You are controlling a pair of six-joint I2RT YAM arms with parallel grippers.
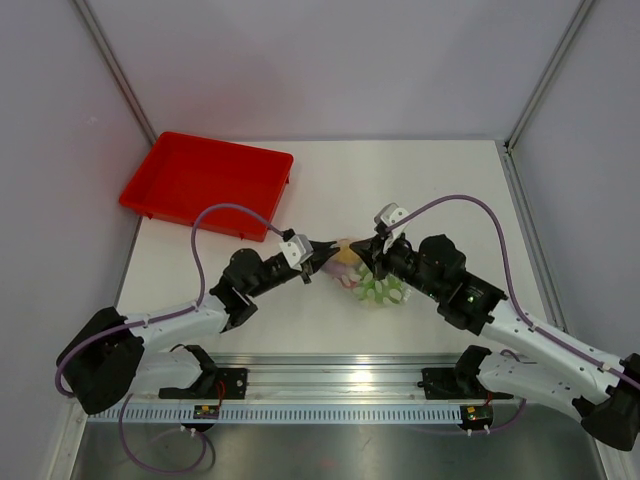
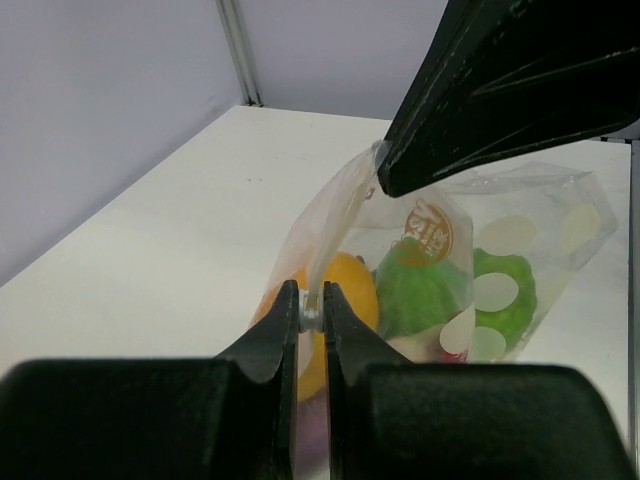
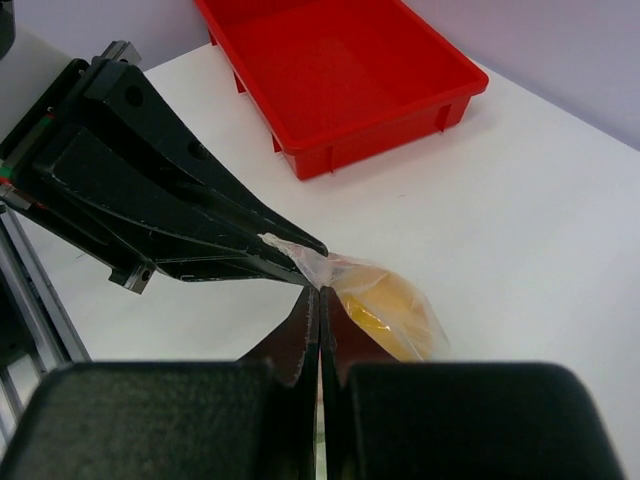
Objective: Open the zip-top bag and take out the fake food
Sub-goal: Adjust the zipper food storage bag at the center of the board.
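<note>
The clear zip-top bag (image 1: 368, 280) sits mid-table between my two grippers, with white dots printed on it. Inside it I see a round yellow piece (image 2: 348, 290) and green pieces (image 2: 422, 290). My left gripper (image 2: 311, 308) is shut on the bag's top edge, pinching the white zip strip. My right gripper (image 3: 320, 298) is shut on the bag's plastic right next to the left one; the yellow piece (image 3: 385, 310) shows through the bag beyond it. In the top view the left gripper (image 1: 322, 258) and right gripper (image 1: 366, 256) meet over the bag's top. The purple piece shows below the yellow one.
The red tray (image 1: 208, 177) stands at the far left of the white table (image 1: 450, 190) and holds nothing; it also shows in the right wrist view (image 3: 335, 70). Grey walls with metal posts enclose the table. The rail with both arm bases runs along the near edge.
</note>
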